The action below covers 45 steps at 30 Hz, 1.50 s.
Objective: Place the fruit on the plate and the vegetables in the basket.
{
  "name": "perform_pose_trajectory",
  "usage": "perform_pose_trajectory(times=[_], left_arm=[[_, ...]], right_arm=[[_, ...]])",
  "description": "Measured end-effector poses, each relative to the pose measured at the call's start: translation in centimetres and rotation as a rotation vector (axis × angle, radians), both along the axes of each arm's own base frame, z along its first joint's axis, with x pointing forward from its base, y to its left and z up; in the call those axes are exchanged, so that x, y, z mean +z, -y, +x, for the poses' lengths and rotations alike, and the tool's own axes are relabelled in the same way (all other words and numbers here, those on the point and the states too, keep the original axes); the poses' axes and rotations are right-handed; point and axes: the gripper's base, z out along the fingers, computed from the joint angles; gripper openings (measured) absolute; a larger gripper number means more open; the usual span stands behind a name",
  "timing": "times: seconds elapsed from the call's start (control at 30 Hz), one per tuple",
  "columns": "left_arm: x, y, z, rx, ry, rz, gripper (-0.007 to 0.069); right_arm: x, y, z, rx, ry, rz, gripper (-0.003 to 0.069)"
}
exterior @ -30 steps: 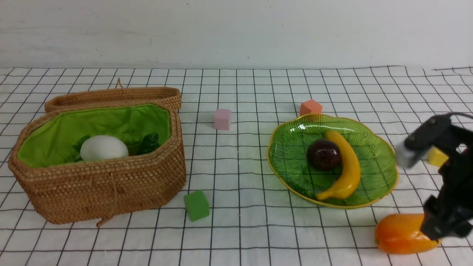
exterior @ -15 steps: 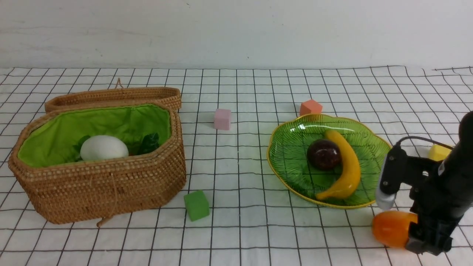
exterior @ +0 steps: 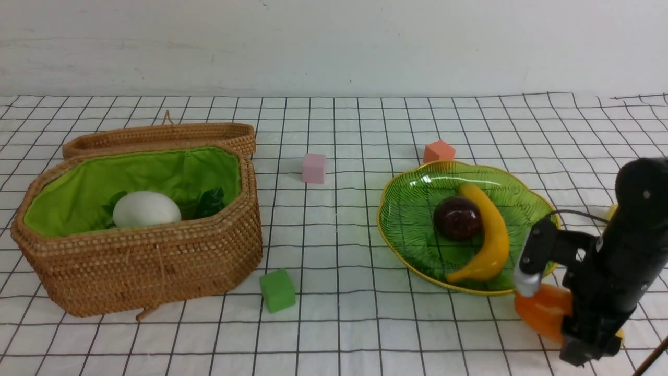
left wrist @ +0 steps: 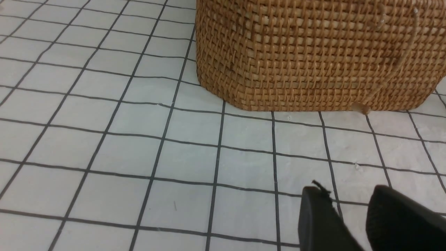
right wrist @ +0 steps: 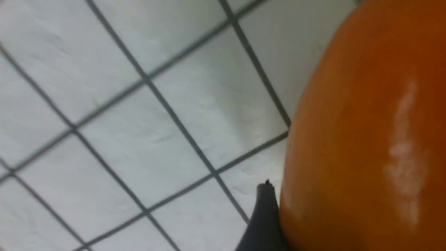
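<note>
My right gripper (exterior: 561, 318) is shut on the orange mango (exterior: 540, 309) and holds it low at the front right rim of the green plate (exterior: 412, 245). The right wrist view shows the mango (right wrist: 366, 139) filling the right part of the frame, with one fingertip (right wrist: 264, 216) pressed against it. The yellow banana (exterior: 490, 235) and the dark round fruit (exterior: 457, 218) lie on the plate. The wicker basket (exterior: 146, 266) stands at the left with the white radish (exterior: 146, 209) and green leaves (exterior: 211, 202) inside. Gourd and carrot are hidden. My left gripper (left wrist: 352, 205) is empty, slightly open, in front of the basket (left wrist: 313, 55).
A green cube (exterior: 277, 290) lies in front of the basket's right corner. A pink cube (exterior: 314, 168) and an orange cube (exterior: 438, 151) lie behind, the orange one at the plate's far rim. The basket's lid (exterior: 159, 137) hangs open behind it. A checked cloth covers the table.
My right gripper came down over the mango and closed on it. The mango has shifted left and slightly up, toward the plate's front right rim.
</note>
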Motion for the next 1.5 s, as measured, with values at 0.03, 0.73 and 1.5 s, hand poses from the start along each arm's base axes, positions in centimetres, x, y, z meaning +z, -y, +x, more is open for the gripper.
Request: perform_pose_trajectory(times=[0.03,0.73,1.5], left_arm=[[0.0,0.0,0.0,0.000,0.000,0.000,0.0211],[0.0,0.0,0.0,0.000,0.000,0.000,0.0233],[0.0,0.0,0.0,0.000,0.000,0.000,0.0238]], right_arm=[[1.2,-0.3,0.1,-0.002,0.025,0.034,0.0556],[0.6,-0.3,9.9,-0.753,0.285,0.256,0.0556],[15.5,-0.1,-1.0,-0.783,0.215,0.383,0.0265]])
